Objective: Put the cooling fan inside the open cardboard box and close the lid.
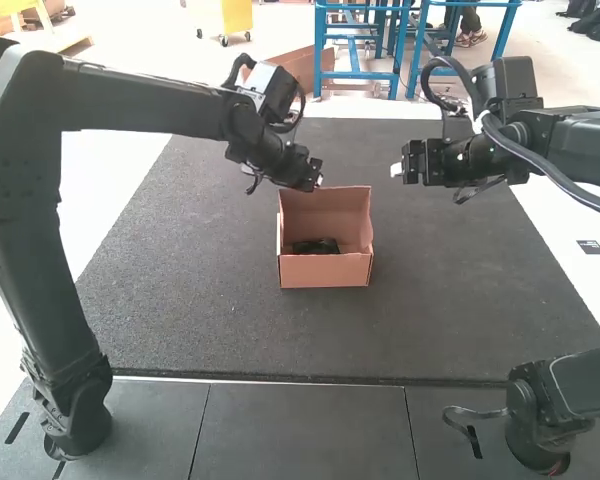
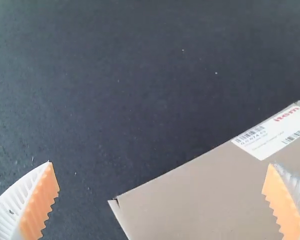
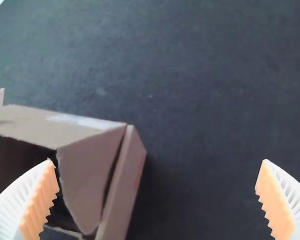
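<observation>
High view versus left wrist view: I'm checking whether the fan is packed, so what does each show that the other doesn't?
High view adds: the black cooling fan lying inside the open brown cardboard box, with the right gripper near it. Left wrist view adds: a white printed label on the outer face of the lid. Shared: that lid, the open left gripper, the black mat.

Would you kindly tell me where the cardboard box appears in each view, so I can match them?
High view: the cardboard box stands mid-picture, its lid raised at the far side.
Left wrist view: its outer panel with a white label shows between the fingers of the left gripper.
Right wrist view: its open corner with a side flap shows beside one finger of the right gripper.
Shared landmark: the black mat.
</observation>
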Controlling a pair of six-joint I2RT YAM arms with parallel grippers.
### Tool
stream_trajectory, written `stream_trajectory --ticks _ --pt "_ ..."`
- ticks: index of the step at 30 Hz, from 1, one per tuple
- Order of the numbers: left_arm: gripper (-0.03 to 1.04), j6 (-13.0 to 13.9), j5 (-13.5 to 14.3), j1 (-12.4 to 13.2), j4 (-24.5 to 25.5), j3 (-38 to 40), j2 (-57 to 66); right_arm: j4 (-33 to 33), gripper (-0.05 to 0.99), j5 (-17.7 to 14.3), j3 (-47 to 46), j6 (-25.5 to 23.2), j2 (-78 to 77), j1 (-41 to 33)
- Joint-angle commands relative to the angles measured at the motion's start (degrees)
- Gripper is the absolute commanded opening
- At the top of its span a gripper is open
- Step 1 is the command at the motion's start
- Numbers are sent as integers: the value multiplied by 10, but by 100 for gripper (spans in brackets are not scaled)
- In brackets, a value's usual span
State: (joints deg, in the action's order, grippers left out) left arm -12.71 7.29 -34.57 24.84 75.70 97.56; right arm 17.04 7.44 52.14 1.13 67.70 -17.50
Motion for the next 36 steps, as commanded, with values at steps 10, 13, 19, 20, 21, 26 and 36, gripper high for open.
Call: stream_trajectory --ticks 10,13,19,20,21,26,36 --pt "97 -6 -12 -52 7 -71 -24 34 90 42 20 1 -13 7" --pt "97 -6 -15 -56 -1 -90 -27 56 90 55 26 2 -13 7" --pt "97 -3 -15 -57 -11 -117 -26 103 90 75 36 19 -13 4" --pt "97 -3 -15 -57 -14 -122 -26 109 90 82 38 22 -15 3" --pt "97 -2 -15 -58 -17 -126 -26 114 90 86 37 24 -18 2" --pt "97 -2 -15 -63 -30 -147 -26 121 90 89 37 27 -23 2" --pt "97 29 -18 -31 -18 -72 -65 121 90 89 43 27 -24 7"
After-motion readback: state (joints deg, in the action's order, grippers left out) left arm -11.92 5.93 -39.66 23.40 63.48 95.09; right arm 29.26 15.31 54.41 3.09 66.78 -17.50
